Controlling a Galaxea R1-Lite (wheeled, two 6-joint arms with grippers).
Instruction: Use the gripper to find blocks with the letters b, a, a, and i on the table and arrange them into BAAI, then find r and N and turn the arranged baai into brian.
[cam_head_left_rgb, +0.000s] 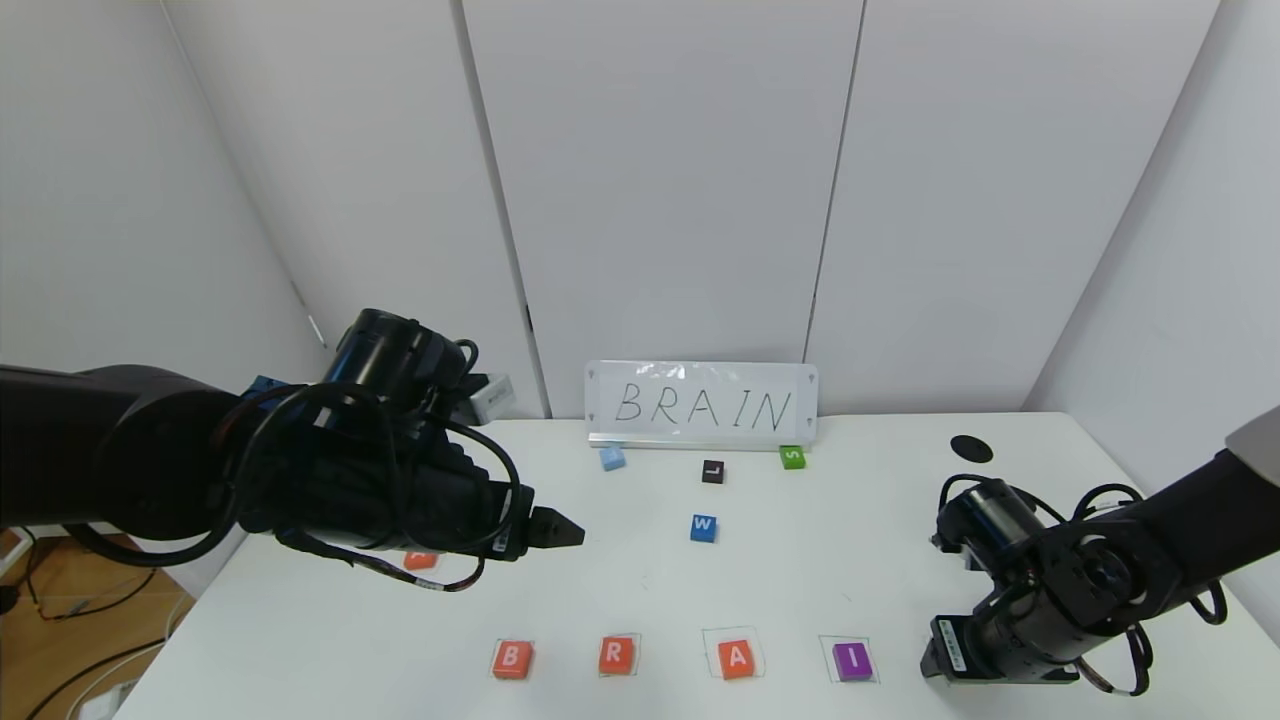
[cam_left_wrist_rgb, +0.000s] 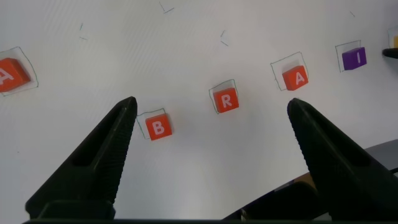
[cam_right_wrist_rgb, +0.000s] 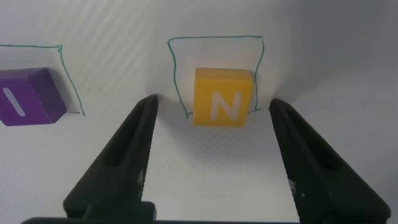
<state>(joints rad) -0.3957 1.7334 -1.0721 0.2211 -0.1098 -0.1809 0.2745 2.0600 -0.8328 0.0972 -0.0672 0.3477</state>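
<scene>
Along the front of the white table (cam_head_left_rgb: 860, 540), orange-red tiles B (cam_head_left_rgb: 512, 659), R (cam_head_left_rgb: 616, 655) and A (cam_head_left_rgb: 736, 659) and the purple I (cam_head_left_rgb: 852, 661) lie in a row inside pen squares. The second A (cam_head_left_rgb: 420, 560) lies apart, mostly hidden under my left arm; it also shows in the left wrist view (cam_left_wrist_rgb: 6, 73). My left gripper (cam_head_left_rgb: 558, 530) hangs open and empty above the table, with B (cam_left_wrist_rgb: 158, 127) and R (cam_left_wrist_rgb: 226, 99) far below it. My right gripper (cam_right_wrist_rgb: 212, 104) is open, low, around the yellow N (cam_right_wrist_rgb: 224, 96), which lies in its square beside I (cam_right_wrist_rgb: 28, 96).
A white card reading BRAIN (cam_head_left_rgb: 702, 405) stands at the back. In front of it lie a light blue tile (cam_head_left_rgb: 612, 458), the black L (cam_head_left_rgb: 712, 471), the green S (cam_head_left_rgb: 792, 457) and the blue W (cam_head_left_rgb: 703, 528). A black hole (cam_head_left_rgb: 971, 448) is at back right.
</scene>
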